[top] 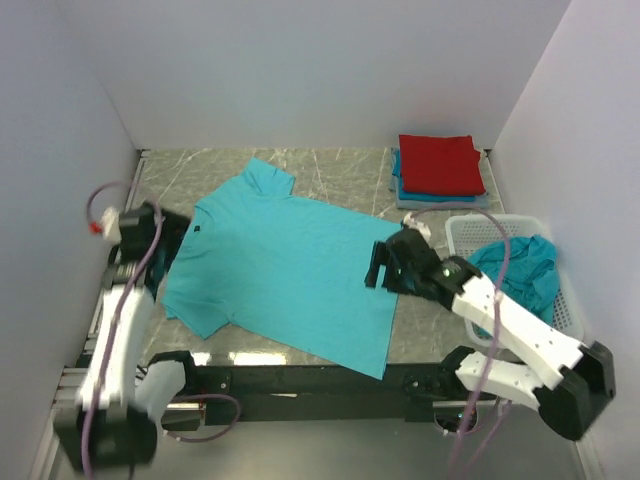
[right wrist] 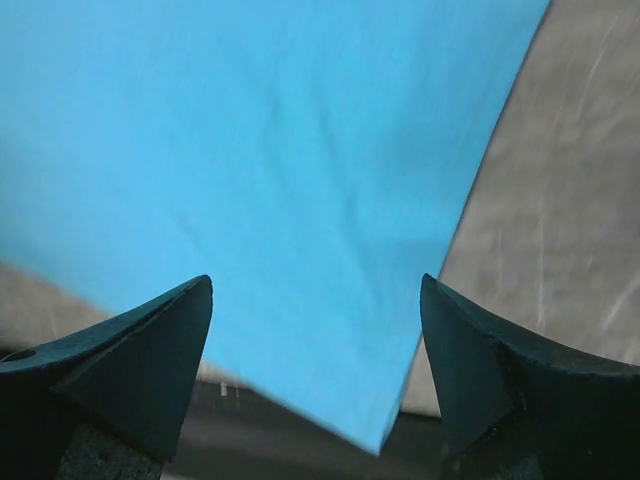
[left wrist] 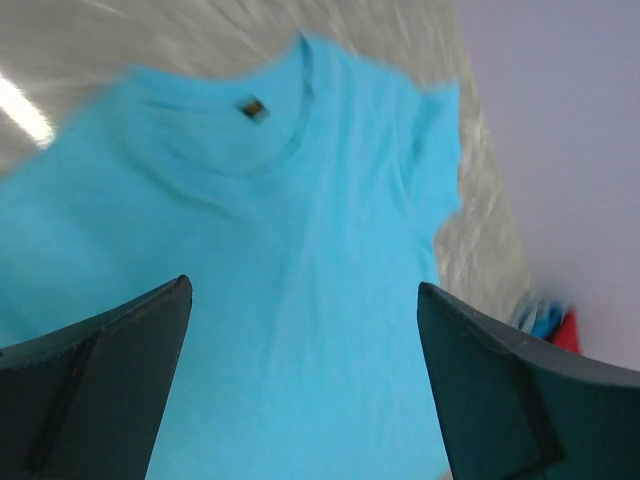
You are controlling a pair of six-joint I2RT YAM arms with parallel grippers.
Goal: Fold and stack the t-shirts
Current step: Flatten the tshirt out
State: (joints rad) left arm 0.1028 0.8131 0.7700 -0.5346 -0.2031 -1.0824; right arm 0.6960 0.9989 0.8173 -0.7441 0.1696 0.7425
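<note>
Bench (top: 335,168): it carries the spread t-shirt, which covers most of the middle, so you have little bare margin on the near side.

Spread t-shirt (top: 280,270): it lies flat and open, collar toward the left arm and hem toward the right arm. Its near hem corner reaches past the bench edge onto the dark rail (top: 300,378). If you drag toward the arms during a fold, that corner likely slides off and pulls the rest askew.

Basket (top: 462,232): it stands just off the spread t-shirt's hem side, close beside the right arm. A wide swing of the arm could knock it.

Crumpled t-shirt (top: 522,268): it sits in the basket, well off the spread t-shirt's hem, not yet folded. The right arm's cable runs close by and could catch it.

Red t-shirt (top: 438,163): it lies folded on a blue t-shirt (top: 399,188), beyond the spread t-shirt's far hem corner and apart from it. A careless carry could shove this stack.

Left tool (left wrist: 302,290): fingers apart, holding nothing, above the spread t-shirt's collar edge. That view is blurred. Closing here may bunch mid-cloth instead of an edge.

Right tool (right wrist: 316,285): fingers apart, empty, above the spread t-shirt's hem edge. Closing too far outward would likely miss the cloth.
</note>
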